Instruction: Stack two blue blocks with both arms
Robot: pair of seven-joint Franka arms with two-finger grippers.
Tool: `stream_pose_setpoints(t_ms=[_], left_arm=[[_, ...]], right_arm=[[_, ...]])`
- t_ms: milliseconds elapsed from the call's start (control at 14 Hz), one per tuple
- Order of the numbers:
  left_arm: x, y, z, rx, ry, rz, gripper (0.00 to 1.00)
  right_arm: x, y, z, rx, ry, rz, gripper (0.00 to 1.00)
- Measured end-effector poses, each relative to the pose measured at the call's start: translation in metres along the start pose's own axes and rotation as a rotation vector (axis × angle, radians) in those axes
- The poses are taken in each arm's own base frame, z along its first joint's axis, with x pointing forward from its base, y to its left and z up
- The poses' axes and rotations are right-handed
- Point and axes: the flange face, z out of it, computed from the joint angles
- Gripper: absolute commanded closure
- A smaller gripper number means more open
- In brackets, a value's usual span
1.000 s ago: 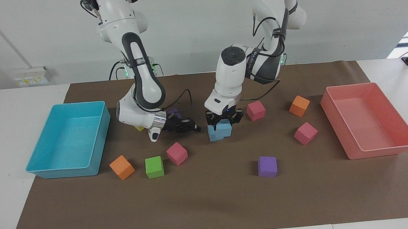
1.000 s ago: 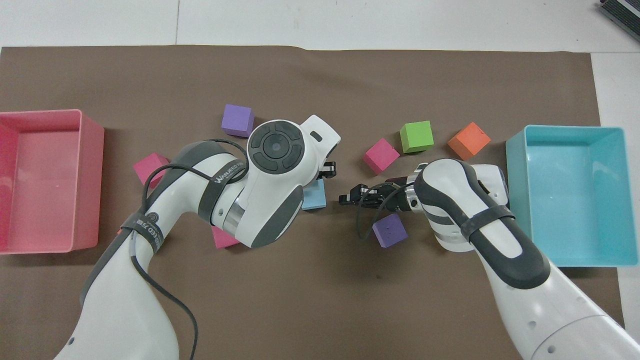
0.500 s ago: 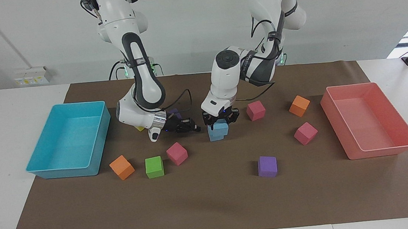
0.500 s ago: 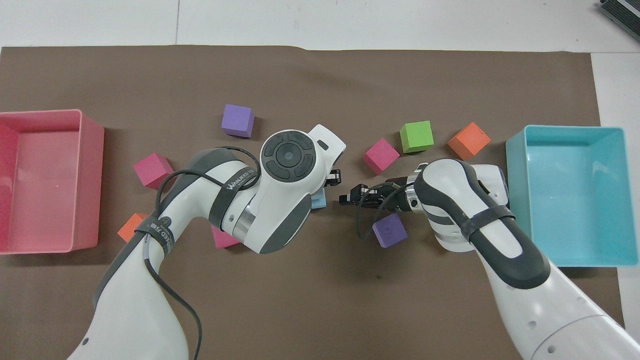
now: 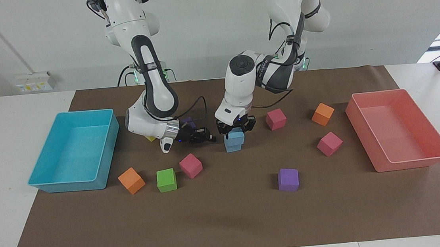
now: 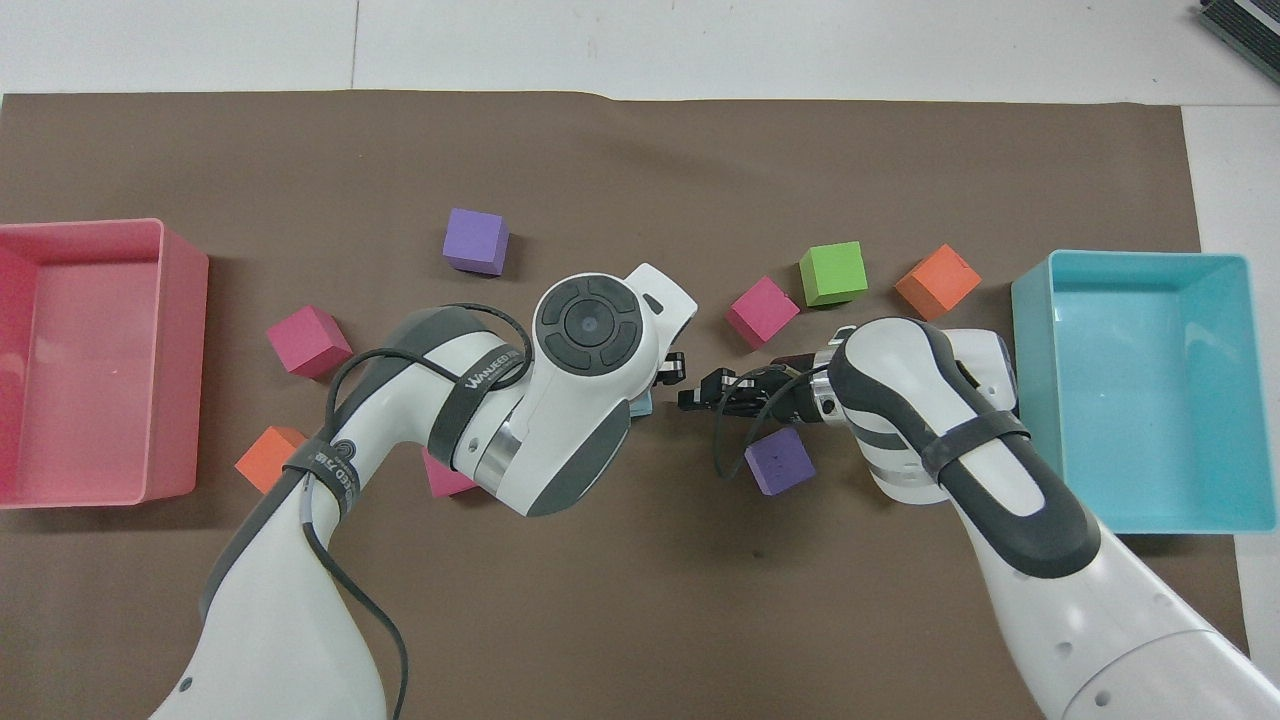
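The two blue blocks stand near the middle of the mat. The upper blue block [image 5: 236, 135] sits on the lower blue block [image 5: 232, 146], about squarely. My left gripper [image 5: 237, 128] points down and is shut on the upper block. In the overhead view the left arm's wrist covers both blocks; only a sliver of blue [image 6: 642, 405] shows. My right gripper [image 5: 206, 136] lies low and level beside the stack, toward the right arm's end, apart from it; it also shows in the overhead view [image 6: 697, 396].
A cyan tray [image 5: 73, 152] stands at the right arm's end and a pink tray [image 5: 398, 130] at the left arm's end. Loose cubes lie around: magenta [image 5: 190, 165], green [image 5: 166, 180], orange [image 5: 131, 180], purple [image 5: 288, 179], magenta [image 5: 275, 119].
My left gripper has carried the upper blue block a little down and toward my base. The right arm has not moved.
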Motion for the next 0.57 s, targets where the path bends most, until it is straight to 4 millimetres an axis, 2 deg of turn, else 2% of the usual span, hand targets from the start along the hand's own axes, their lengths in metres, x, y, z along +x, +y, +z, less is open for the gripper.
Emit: stream_pose_setpoints(t_ms=[571], left_arm=[[-0.0004,0.0000,0.0004,0.001,-0.001,0.000,0.95]], right_arm=[[0.0000,0.0000,0.0000,0.000,0.000,0.000,1.00]])
